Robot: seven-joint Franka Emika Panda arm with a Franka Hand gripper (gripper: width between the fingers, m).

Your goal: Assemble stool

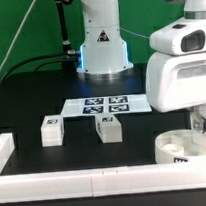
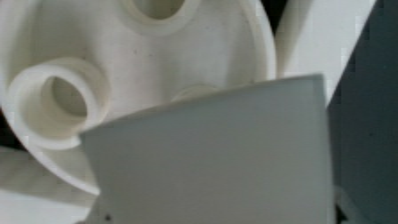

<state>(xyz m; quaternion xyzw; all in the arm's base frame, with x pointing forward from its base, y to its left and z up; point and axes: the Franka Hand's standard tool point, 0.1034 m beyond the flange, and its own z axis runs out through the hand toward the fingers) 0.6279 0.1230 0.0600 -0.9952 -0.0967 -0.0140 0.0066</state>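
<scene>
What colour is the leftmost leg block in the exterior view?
White leg block, black-and-white tag on top; clearest in the exterior view.

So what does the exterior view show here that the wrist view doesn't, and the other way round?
Only the exterior view: two loose leg blocks, the marker board and the arm's base. Only the wrist view: a close look at a raised round socket on the seat, plus a pale slab in front that I cannot identify. Both: the seat and part of the border.
</scene>
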